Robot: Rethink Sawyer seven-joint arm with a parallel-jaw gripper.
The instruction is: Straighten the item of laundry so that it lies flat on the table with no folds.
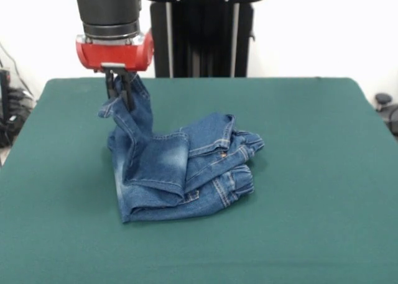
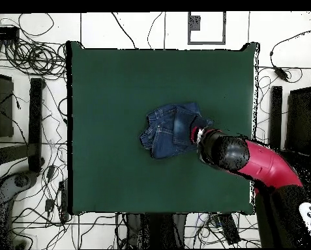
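Denim jeans (image 1: pixel 180 172) bunched mid-table (image 1: pixel 311 234); one corner in closed pincer (image 1: pixel 120 88).

The jeans (image 1: pixel 180 172) are blue denim with faded pale patches and orange-tan stitching. The table (image 1: pixel 311 172) is plain dark green. The arm (image 2: pixel 265 163) is red and black.

The small blue denim jeans (image 1: pixel 180 172) lie bunched near the middle of the large dark green felt-topped table (image 1: pixel 311 172), bare tabletop all around them. In the front view my gripper (image 1: pixel 121 88) hangs over the heap's far left corner, pinching a strip of denim that rises from the pile. The folded waist and legs lie to the right, stacked on one another.
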